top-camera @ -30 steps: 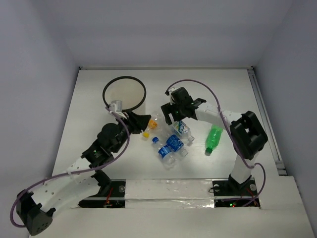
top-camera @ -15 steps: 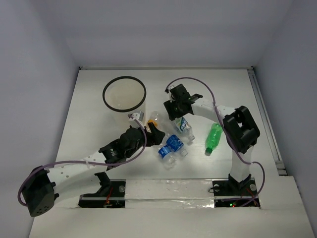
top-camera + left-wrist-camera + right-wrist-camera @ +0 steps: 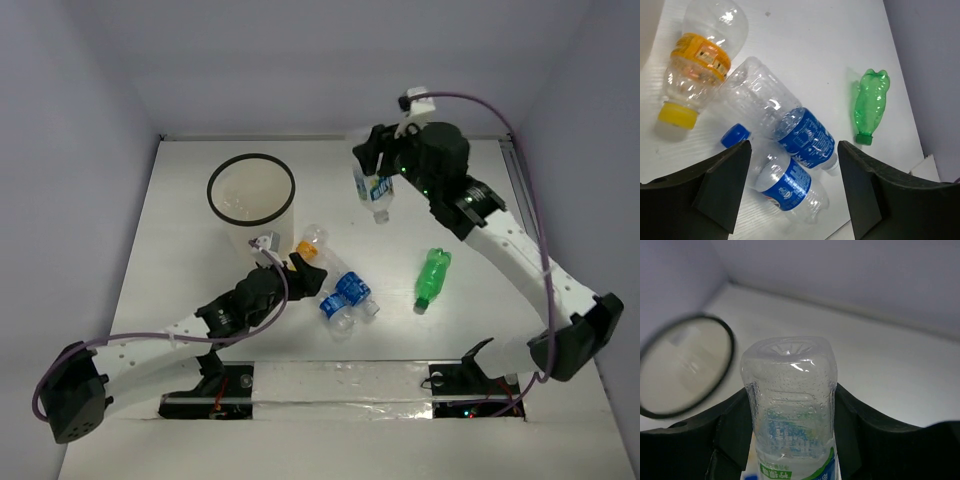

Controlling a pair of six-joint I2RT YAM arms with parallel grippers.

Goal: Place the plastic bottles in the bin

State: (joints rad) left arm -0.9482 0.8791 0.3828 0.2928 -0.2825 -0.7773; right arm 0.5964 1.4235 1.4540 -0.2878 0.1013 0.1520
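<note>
One clear bottle [image 3: 375, 194] sits clamped in my right pincer [image 3: 372, 172], aloft and well right of the bin [image 3: 212, 190], so releasing early would drop it on the surface [image 3: 470, 190]; my left pincer [image 3: 792, 189] gapes empty above two blue-labelled bottles [image 3: 800, 150].

Blurred bin [image 3: 685, 365], partly beyond left edge

White table [image 3: 175, 240] (pale walls [image 3: 330, 70] around)
</note>
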